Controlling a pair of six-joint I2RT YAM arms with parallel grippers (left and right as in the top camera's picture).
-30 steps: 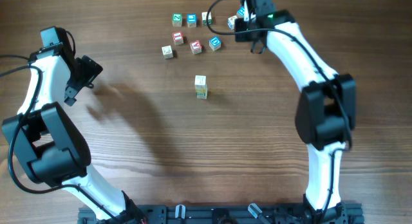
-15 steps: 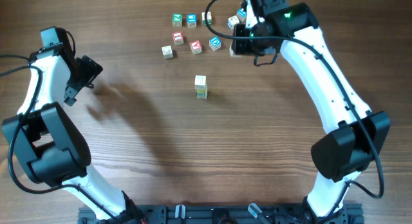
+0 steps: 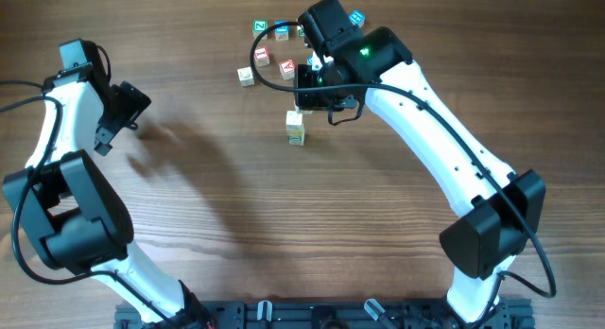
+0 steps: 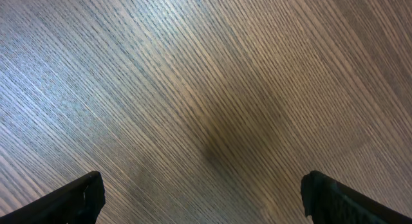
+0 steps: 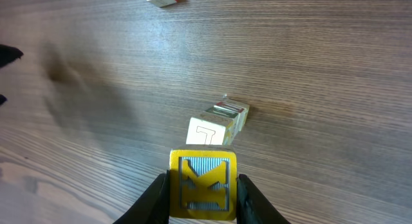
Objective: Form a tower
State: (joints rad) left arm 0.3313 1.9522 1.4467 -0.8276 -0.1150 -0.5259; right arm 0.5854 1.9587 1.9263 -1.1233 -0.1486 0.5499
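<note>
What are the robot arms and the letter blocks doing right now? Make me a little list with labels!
right tool: shut on the yellow K cube
yellow K cube: held close to the tower, not on it yet
tower: short stack with a T cube on top; number of cubes hard to tell
left tool: open, holding nothing, over bare table
loose cubes: scattered beyond the tower

Looked down on the whole counter [image 3: 236,225] from overhead, closely from each wrist, sharing the tower [image 3: 296,128] with the right.
</note>
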